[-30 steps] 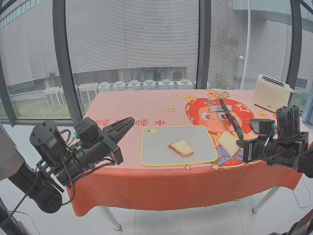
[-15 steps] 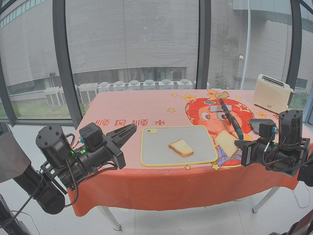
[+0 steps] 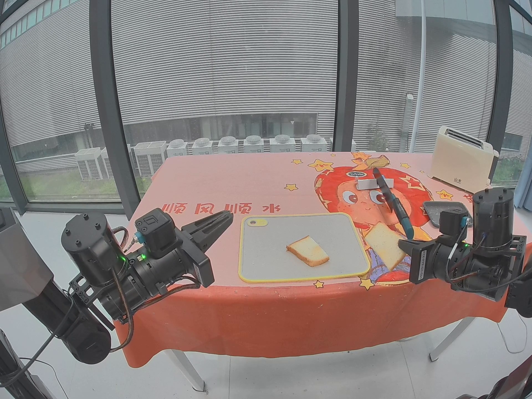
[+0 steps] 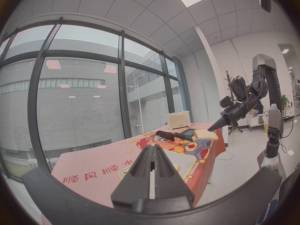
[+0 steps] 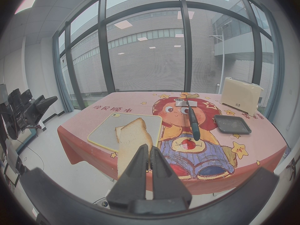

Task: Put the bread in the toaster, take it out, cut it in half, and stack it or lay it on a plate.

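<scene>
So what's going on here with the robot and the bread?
The right pincer is shut on a bread slice, holding it above the table's near edge. The left pincer is shut and empty, by the table's near left corner. A smaller bread piece lies on the cutting board; the knife, tray and toaster sit beyond.

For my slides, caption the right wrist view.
Right gripper holds a bread slice; board, knife, tray and toaster sit beyond.

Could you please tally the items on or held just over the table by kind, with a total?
Bread half: 2
Knife: 1
Cutting board: 1
Toaster: 1
Dark tray: 1
Small grey block: 1
Total: 7
</scene>
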Tool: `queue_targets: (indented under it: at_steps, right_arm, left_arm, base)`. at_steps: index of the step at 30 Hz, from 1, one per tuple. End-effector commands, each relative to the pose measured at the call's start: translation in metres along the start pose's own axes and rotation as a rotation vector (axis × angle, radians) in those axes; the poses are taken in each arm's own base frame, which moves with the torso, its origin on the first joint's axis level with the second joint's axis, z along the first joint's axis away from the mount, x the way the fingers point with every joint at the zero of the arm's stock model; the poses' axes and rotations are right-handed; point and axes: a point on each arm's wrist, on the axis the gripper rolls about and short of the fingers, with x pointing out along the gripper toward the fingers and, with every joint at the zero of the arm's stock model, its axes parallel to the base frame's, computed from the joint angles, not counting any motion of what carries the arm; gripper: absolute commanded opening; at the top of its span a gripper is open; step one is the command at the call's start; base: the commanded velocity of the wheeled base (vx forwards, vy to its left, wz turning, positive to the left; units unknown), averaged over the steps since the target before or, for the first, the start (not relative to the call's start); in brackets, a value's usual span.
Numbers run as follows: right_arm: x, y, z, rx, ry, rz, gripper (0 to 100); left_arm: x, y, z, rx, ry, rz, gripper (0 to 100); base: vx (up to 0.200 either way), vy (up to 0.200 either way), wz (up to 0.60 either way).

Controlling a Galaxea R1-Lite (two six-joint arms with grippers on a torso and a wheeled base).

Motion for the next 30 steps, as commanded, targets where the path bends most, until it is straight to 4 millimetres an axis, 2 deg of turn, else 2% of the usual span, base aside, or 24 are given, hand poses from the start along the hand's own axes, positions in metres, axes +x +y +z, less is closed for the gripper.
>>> queue_targets:
  at_steps: [1, 30]
  right_arm:
    - [0.0005, 0.0004, -0.0004, -0.001, 0.002, 0.001, 0]
    - [0.0001, 0.0003, 0.0, 0.001, -0.002, -0.002, 0]
  left_arm:
    - [0.0003, -0.0003, 0.0021, -0.004, -0.019, 0.0, 0]
    - [-0.0006, -0.0005, 0.0018, -0.014, -0.016, 0.0, 0]
  base:
    - [0.0, -0.2, 0.0]
    - [0.0, -0.2, 0.0]
